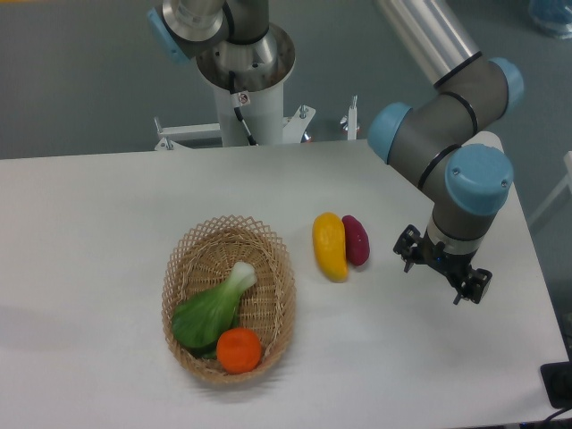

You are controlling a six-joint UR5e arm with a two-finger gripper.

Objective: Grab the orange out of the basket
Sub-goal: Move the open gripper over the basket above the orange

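The orange (pixel 239 349) is small, round and bright, lying at the near end of the oval wicker basket (pixel 268 255), right against a green leafy vegetable (pixel 211 311). My gripper (pixel 442 277) hangs over the bare table far to the right of the basket, well apart from the orange. Its two dark fingers are spread with nothing between them, so it is open.
A yellow mango-like fruit (pixel 330 246) and a dark red oblong vegetable (pixel 356 239) lie side by side on the table between the basket and the gripper. The arm's base column (pixel 246 80) stands at the back edge. The table's right edge is close to the gripper.
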